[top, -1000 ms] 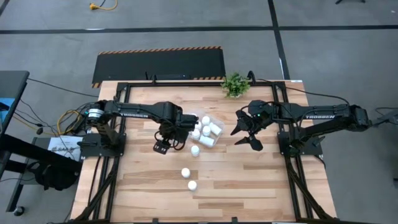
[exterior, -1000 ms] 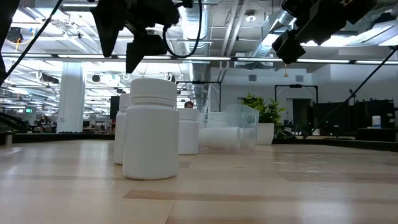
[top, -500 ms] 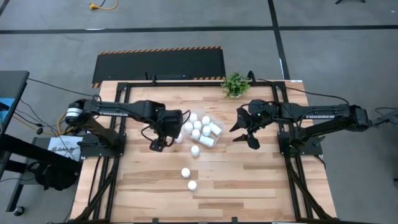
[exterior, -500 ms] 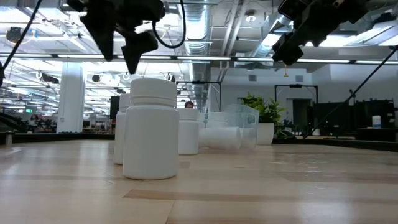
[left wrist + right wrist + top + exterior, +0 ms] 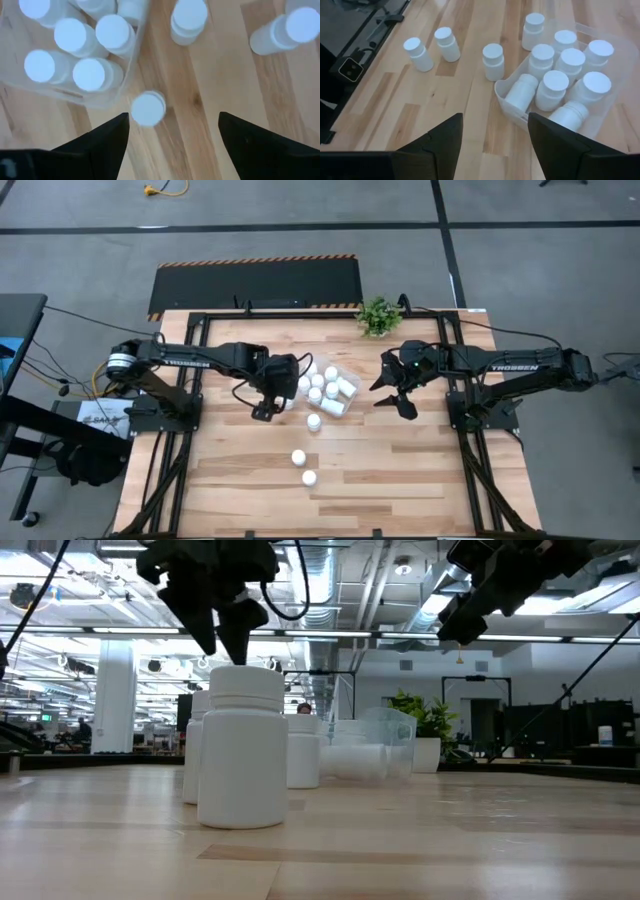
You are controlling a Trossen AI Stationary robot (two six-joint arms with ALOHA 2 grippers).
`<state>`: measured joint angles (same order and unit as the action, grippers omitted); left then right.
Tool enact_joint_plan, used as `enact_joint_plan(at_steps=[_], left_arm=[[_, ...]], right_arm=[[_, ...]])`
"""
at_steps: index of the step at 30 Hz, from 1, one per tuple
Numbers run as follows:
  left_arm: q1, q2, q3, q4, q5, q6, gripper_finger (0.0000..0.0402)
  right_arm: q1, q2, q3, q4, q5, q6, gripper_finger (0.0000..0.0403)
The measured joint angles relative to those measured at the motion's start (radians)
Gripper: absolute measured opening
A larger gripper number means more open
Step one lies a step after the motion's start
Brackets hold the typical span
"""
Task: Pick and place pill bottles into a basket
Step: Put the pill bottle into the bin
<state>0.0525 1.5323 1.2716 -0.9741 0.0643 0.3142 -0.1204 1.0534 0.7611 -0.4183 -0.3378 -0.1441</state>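
The clear basket [image 5: 345,402] stands mid-table and holds several white pill bottles [image 5: 555,87], two of them lying on their sides [image 5: 520,92]. My left gripper [image 5: 268,406] hovers open just left of the basket. Below it, a lone bottle [image 5: 148,107] stands upright beside the basket's wall [image 5: 141,55], between and ahead of the fingers, untouched. Three more bottles stand on the table nearer the front edge [image 5: 313,421] [image 5: 298,457] [image 5: 309,477]. My right gripper [image 5: 400,395] hangs open and empty right of the basket, above the table.
A small green potted plant [image 5: 378,315] stands at the table's far edge behind the basket. Black frame rails [image 5: 190,470] run along both table sides. Bare wood lies at the front of the table [image 5: 400,470]. In the low view a bottle [image 5: 240,750] stands close to the camera.
My left gripper has swung a little toward the table's left edge and then back toward the basket, turning about as it went, and now hangs over the lone bottle beside the basket. No bottle has moved.
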Motion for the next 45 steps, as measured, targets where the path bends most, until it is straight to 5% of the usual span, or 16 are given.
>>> enact_joint_plan(at_steps=[45], left_arm=[[0.066, 0.156, -0.026, 0.05, 0.018, 0.043, 0.0294]], right_arm=[[-0.046, 0.0, 0.0, -0.035, 0.029, -0.077, 0.0218]])
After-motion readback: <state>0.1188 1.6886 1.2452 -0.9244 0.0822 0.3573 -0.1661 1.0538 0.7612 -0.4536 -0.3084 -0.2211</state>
